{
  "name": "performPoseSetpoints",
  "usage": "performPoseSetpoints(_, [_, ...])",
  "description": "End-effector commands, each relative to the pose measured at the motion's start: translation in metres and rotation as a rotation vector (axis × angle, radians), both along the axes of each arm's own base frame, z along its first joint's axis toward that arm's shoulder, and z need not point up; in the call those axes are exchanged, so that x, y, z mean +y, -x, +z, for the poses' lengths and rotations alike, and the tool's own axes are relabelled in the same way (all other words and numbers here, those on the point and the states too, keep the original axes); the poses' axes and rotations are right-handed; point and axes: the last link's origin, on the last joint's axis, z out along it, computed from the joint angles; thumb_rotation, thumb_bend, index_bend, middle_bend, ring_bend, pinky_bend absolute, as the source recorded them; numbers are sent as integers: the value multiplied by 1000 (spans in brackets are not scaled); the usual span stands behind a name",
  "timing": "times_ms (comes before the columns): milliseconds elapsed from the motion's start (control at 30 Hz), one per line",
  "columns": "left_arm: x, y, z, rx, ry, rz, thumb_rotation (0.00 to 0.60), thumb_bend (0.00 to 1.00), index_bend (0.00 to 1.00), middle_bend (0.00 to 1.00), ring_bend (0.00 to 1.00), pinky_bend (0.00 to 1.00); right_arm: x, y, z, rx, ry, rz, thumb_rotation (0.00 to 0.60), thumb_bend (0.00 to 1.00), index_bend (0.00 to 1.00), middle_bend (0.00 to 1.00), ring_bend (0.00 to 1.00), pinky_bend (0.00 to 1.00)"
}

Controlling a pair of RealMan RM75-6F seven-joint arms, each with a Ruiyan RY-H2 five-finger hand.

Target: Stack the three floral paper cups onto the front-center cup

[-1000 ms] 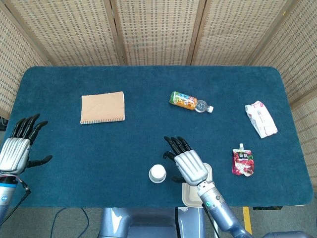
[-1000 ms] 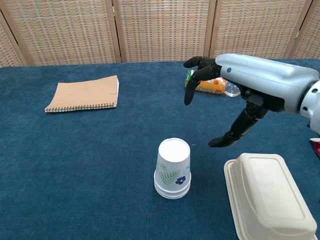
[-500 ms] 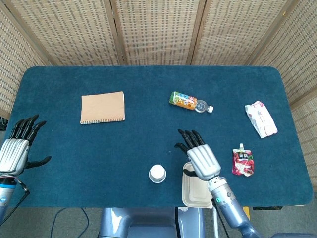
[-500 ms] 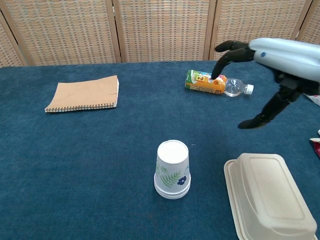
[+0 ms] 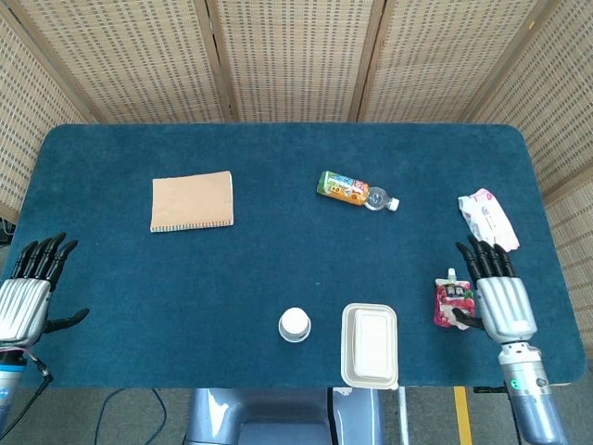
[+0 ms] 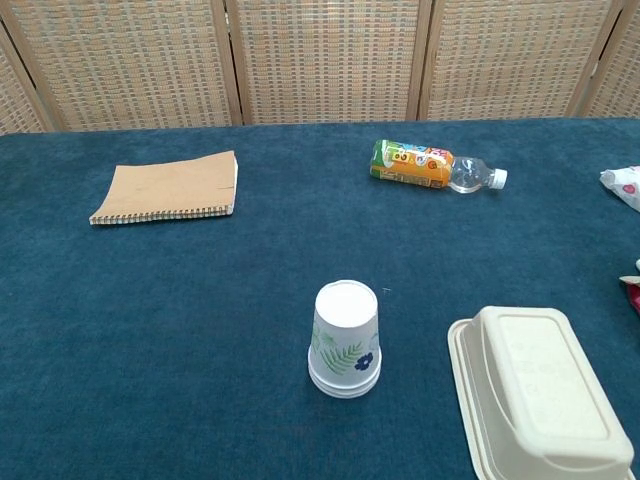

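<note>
The floral paper cups (image 6: 345, 340) stand nested upside down at the front centre of the blue worktop (image 5: 278, 260), just left of a closed foam box (image 5: 370, 345); the left hand (image 5: 26, 297) hangs released, fingers spread, at the left edge; the right hand (image 5: 496, 297), also released, sits beside a red pouch (image 5: 451, 302).

Cup stack (image 6: 345, 340): I couldn't count the nested cups.
Takeout box (image 6: 541, 403): cut off by the chest view's bottom edge.
Red pouch (image 5: 453, 303): partly hidden under my right hand (image 5: 503, 301); mostly out of the chest frame.
Left hand (image 5: 25, 298): forearm ran off the head view.
</note>
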Motion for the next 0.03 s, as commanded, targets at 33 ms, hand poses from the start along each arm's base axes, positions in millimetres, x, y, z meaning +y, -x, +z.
performPoseSetpoints(33, [-3,1,-1,5,1,4,600,97,0,0,0,0,10,13,8,-4,14,-22,600,141,41,0,0,0])
